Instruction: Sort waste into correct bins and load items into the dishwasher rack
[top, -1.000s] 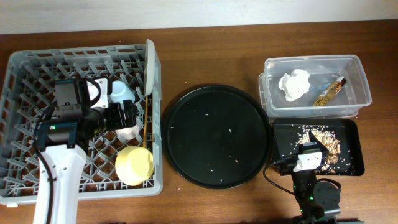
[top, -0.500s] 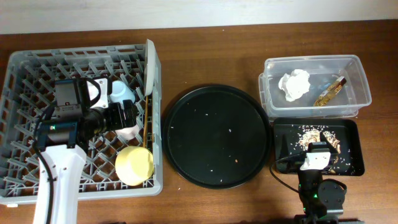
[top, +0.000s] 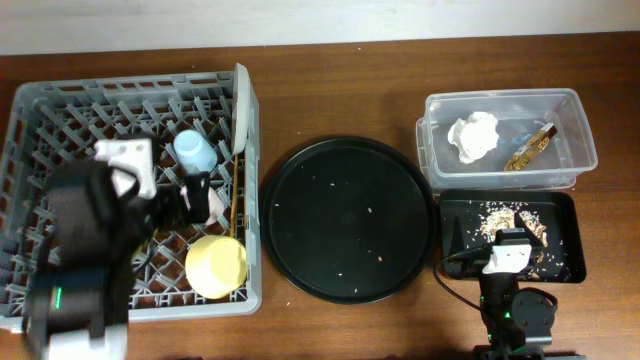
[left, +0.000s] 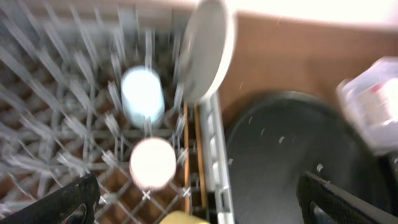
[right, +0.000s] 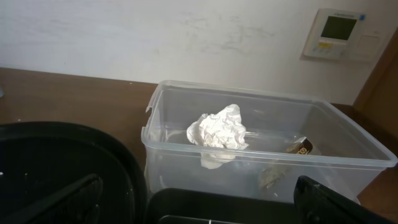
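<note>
Saw left gripper (left: 198, 186) spread wide and empty above rack (top: 40, 110). Found blue cup (left: 142, 93), pink cup (left: 152, 163), bowl (top: 216, 265), chopsticks (left: 186, 149) and upright plate (top: 241, 110) in rack. Saw right gripper (right: 199, 186) wide, empty, facing tub (right: 348, 155) holding tissue (right: 217, 127) and wrapper (top: 530, 147). Found scraps (top: 515, 218) in black tray (top: 570, 235).

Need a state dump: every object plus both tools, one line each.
Light-blue cup, standing in dishwasher rack.
Pink cup, in rack beside the blue one.
Plate, on edge at rack's right wall.
Yellow bowl, in rack.
Chopsticks, lying along rack's right wall.
Tissue, in clear tub.
Wrapper, in clear tub.
Food scraps, in black rectangular tray.
Round black tray, crumbs only.
Left tool, open, empty.
Right tool, open, empty.
</note>
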